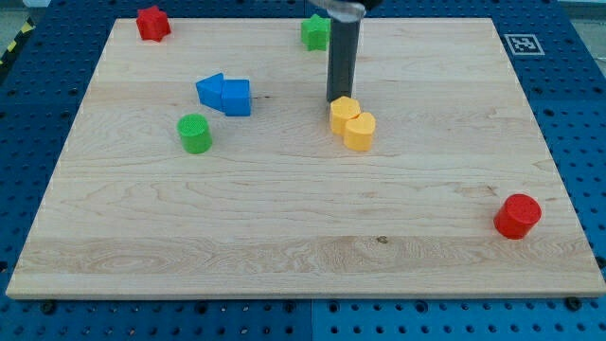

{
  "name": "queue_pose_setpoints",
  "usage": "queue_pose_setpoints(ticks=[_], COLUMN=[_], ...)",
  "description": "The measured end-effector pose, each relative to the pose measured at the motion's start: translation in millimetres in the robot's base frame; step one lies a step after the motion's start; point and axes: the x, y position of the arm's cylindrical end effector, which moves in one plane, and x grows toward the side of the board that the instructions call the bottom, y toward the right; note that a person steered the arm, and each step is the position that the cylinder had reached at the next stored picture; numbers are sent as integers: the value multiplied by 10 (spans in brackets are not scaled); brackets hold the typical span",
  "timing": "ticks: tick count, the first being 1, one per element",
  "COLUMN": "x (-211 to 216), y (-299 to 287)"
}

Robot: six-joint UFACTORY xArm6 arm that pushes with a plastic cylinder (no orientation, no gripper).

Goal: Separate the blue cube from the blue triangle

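Observation:
The blue cube (236,97) and the blue triangle (209,90) sit touching each other at the board's upper left of centre, the triangle on the view's left of the cube. My tip (338,98) is well to the view's right of them, right behind the two yellow blocks. It touches or nearly touches the upper yellow block (344,113). The rod rises straight to the view's top.
A second yellow block (360,131) touches the first. A green cylinder (195,133) stands below the blue pair. A green block (315,31) and a red block (151,23) sit near the top edge. A red cylinder (517,216) is at lower right.

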Motion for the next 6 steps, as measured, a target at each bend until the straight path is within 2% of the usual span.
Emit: queue_pose_setpoints(ticks=[2, 4, 6], x=[344, 364, 335], y=[4, -525, -1294])
